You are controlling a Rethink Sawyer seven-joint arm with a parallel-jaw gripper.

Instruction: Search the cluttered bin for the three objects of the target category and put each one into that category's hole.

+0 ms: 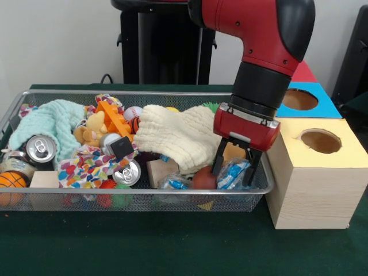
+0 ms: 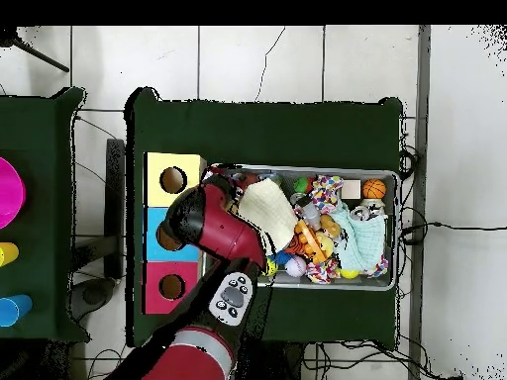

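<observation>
Gripper (image 1: 234, 171) down in bin (image 1: 144, 192) corner beside yellow box (image 1: 313, 184), fingers spread around blue wrapped packet (image 1: 233, 172) (not clamped yet), holes look empty, so probably all three items left to sort.

No text, label, brand or number can be read on anything in either view.
</observation>
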